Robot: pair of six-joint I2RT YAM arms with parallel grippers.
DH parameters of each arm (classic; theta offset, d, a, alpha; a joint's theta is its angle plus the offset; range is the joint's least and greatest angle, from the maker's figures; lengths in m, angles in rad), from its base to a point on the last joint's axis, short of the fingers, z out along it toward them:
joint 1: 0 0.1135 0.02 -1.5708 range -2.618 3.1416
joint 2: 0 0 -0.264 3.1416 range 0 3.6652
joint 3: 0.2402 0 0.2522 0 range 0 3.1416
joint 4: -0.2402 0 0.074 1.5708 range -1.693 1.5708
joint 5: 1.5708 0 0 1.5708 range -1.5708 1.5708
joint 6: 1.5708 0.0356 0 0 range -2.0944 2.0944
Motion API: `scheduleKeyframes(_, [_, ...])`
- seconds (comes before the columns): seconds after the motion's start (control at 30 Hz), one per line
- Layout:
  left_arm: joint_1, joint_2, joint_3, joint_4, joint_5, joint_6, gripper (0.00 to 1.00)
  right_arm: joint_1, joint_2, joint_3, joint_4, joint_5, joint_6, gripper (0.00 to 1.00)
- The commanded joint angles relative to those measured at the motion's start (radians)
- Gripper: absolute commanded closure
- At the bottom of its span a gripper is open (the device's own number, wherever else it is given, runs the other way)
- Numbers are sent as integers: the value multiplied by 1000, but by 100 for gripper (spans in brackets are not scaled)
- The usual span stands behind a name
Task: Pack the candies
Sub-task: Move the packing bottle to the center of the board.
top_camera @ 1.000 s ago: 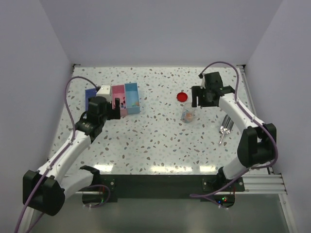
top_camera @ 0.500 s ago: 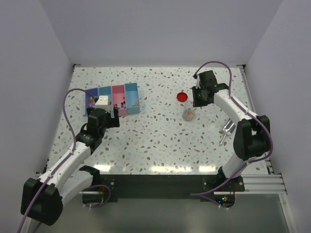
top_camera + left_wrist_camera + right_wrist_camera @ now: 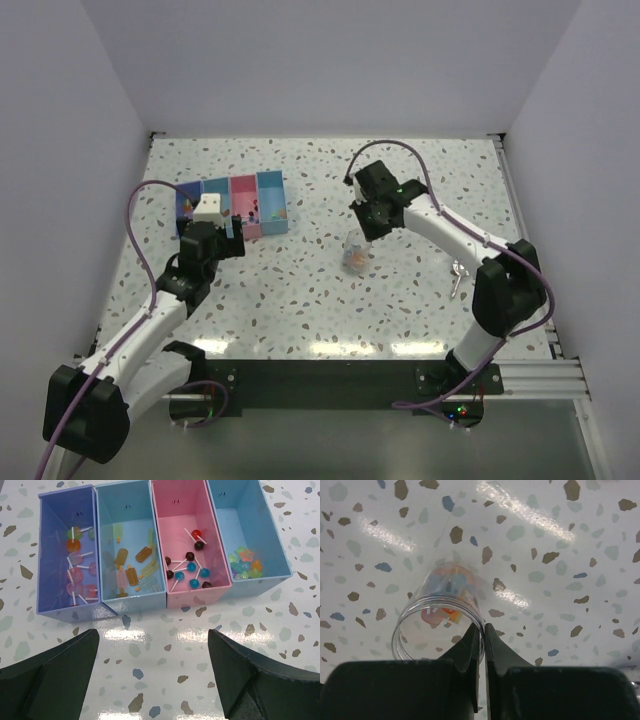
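Note:
A clear jar (image 3: pixel 437 625) holds a few candies (image 3: pixel 445 612) in pink, orange and blue. My right gripper (image 3: pixel 483 626) is shut on the jar's rim, one finger inside and one outside. In the top view the jar (image 3: pixel 354 253) hangs tilted under that gripper (image 3: pixel 360 236) over the middle of the table. A tray (image 3: pixel 192 597) of purple, light blue, pink and blue compartments holds sorted candies (image 3: pixel 190 567). My left gripper (image 3: pixel 152 635) stands open over bare table just in front of it, holding nothing. From above, that gripper (image 3: pixel 213 238) sits at the tray's (image 3: pixel 270 190) near left side.
A small metal tool (image 3: pixel 457 275) lies on the table at the right, near my right arm's elbow. Grey walls close in the table on the left, back and right.
My right gripper closed on the jar's rim and carried it left and nearer, toward the table's middle. The left gripper drew back slightly from the tray and stayed open.

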Motion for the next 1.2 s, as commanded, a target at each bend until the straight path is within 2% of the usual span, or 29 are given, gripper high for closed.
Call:
scheduleKeyframes(0.0, [6,-3,28,56,-17,8,6,131,-35,73,-28,52,18,100])
scheduleKeyframes(0.2, [6,-9,30,56,-19,6,6,294,-17,53,-39,116,51,100])
scheduleKeyframes(0.37, [6,-8,28,54,-19,5,6,341,-17,28,-36,112,34,89])
scheduleKeyframes(0.4, [6,-8,28,54,-20,5,6,342,-26,30,-39,109,31,86])
scheduleKeyframes(0.43, [8,-8,28,54,-20,5,6,341,-31,36,-51,106,24,74])
scheduleKeyframes(0.53, [6,-4,30,53,-20,3,6,341,-45,92,-103,70,-1,52])
scheduleKeyframes(0.63, [6,-1,30,53,-20,3,6,341,-46,186,-173,46,-15,41])
scheduleKeyframes(0.73, [6,3,30,53,-20,2,6,324,-60,257,-200,72,-28,34])
scheduleKeyframes(0.83, [6,8,30,53,-14,-1,6,188,-66,301,-188,-3,-10,34])
scheduleKeyframes(0.87, [6,8,31,53,-12,-1,6,98,-68,297,-172,-26,1,34])
scheduleKeyframes(0.97, [6,9,31,53,-5,-4,6,-26,-46,263,-85,-57,42,35])
scheduleKeyframes(1.0, [6,12,30,53,-3,-6,6,-102,-32,254,-56,-63,59,36])
scheduleKeyframes(1.07, [6,14,30,53,1,-7,6,-167,-3,234,28,-104,102,38])
scheduleKeyframes(1.17, [6,20,31,51,3,-9,6,-262,98,244,111,-80,120,43])
